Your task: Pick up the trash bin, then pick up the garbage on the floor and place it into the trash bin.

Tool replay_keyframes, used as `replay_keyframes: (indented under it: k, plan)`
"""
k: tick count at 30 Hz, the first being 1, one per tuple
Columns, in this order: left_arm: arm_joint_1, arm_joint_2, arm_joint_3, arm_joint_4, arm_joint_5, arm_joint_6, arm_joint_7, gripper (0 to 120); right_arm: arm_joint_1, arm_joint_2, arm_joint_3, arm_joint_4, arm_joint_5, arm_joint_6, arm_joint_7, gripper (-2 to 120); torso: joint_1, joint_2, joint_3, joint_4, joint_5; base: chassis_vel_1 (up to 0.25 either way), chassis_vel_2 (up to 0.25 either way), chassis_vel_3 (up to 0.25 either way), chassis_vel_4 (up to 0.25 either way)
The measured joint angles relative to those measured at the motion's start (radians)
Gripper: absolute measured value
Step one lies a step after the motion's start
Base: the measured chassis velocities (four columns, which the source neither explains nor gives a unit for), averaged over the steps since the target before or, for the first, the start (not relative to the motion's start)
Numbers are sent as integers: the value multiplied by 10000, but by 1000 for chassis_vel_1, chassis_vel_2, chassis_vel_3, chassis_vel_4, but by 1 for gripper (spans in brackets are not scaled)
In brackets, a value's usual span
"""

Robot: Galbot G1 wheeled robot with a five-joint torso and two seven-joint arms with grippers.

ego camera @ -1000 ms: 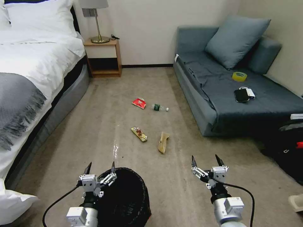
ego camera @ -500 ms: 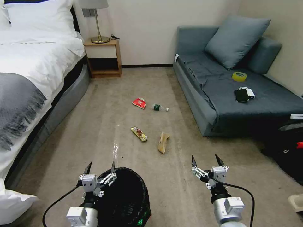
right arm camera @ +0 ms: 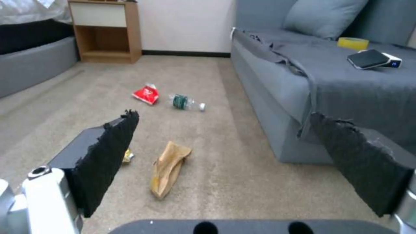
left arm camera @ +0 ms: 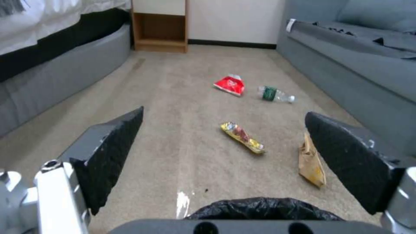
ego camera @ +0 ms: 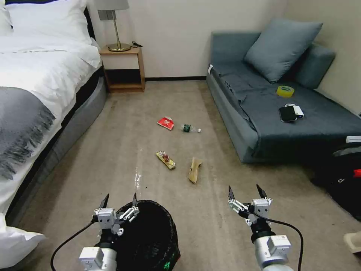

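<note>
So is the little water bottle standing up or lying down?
Lying down. The bottle rests on its side on the carpet, cap end pointing toward the sofa, beside the red snack packet.

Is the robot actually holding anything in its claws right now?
No. The left gripper is open above the trash bin rim, and the right gripper is open over bare carpet. All the litter lies on the floor.

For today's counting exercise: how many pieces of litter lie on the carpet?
4. Red snack packet and clear plastic bottle with green label lie farthest, side by side; yellow-brown printed wrapper and tan paper piece lie nearer the robot. None seems hidden.
</note>
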Motion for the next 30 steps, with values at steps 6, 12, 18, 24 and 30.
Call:
replay_keyframes:
  k: [6, 12, 18, 24, 30]
  plan:
    - [-1292, 46, 944, 1976, 306, -1050, -326, 100, -485, 1049, 573, -1283, -2127, 1305, 44, 100, 0, -2, 1, -4, -10, 0, 0, 0, 0]
    - [-984, 161, 973, 1046, -2, 82, -819, 100, -652, 1435, 775, -1756, -2914, 1795, 72, 100, 0, -2, 1, 0, 1, 0, 0, 0, 0]
    - [-763, 231, 879, -75, -22, 1679, -1419, 100, -656, 1433, 741, -1650, -2832, 1654, 32, 100, 0, -2, 1, -1, 0, 0, 0, 0, 0]
    - [-581, 308, 781, -1245, -146, 3571, -2158, 100, -635, 1422, 174, -243, -1481, -58, -411, 100, 0, -1, 1, 0, 1, 0, 0, 0, 0]
    - [-394, 490, 614, -1663, -901, 5658, -2802, 100, -715, 1234, 271, 254, -895, -461, -394, 100, 0, -1, 1, -1, -3, 0, 0, 0, 0]
